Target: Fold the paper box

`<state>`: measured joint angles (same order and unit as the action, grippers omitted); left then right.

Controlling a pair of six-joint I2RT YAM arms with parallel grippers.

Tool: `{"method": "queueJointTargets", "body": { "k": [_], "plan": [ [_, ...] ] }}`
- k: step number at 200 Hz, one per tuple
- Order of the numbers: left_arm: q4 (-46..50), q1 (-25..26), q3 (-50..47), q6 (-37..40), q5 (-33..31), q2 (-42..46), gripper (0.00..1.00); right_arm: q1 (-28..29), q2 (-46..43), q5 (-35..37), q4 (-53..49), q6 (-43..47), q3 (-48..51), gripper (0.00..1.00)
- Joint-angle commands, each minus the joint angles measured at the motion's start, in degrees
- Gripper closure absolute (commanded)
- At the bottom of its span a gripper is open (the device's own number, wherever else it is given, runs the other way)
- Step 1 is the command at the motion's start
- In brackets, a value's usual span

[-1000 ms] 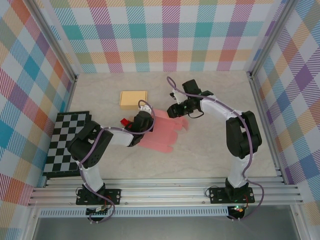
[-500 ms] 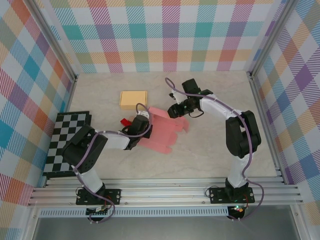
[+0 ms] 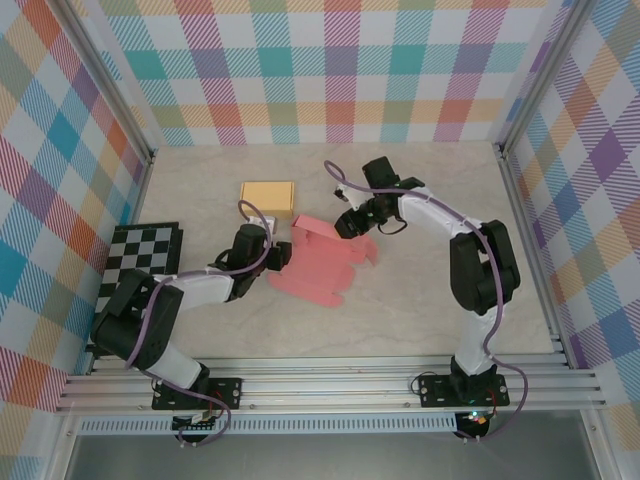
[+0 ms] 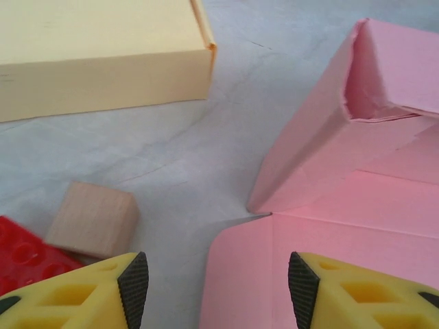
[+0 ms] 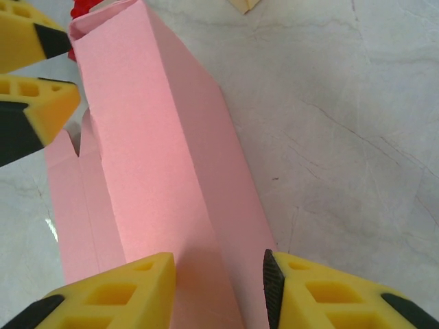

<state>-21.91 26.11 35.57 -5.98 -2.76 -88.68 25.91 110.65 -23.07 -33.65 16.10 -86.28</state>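
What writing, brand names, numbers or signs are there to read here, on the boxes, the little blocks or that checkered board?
None: no word, number or logo can be read in any view.
The pink paper box and the yellow box have blank faces.
The wooden block and the red brick carry no marks.
The checkered board shows plain black and white squares.
Any marking on the arm bases is too small to read.
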Motion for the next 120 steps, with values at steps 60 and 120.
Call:
{"method": "queueJointTargets", "body": {
  "k": [60, 120],
  "plan": [
    [2.75, -0.65, 11.31, 7.2, 3.19, -9.32, 0.47, -0.69, 6.06, -1.79, -8.09, 11.1, -6.95, 0.61],
    [4.94, -1.5, 12.93, 8.46, 3.24, -10.28, 0.47, -0.75, 7.3, -1.85, -10.01, 13.94, -9.41, 0.61]
  ]
}}
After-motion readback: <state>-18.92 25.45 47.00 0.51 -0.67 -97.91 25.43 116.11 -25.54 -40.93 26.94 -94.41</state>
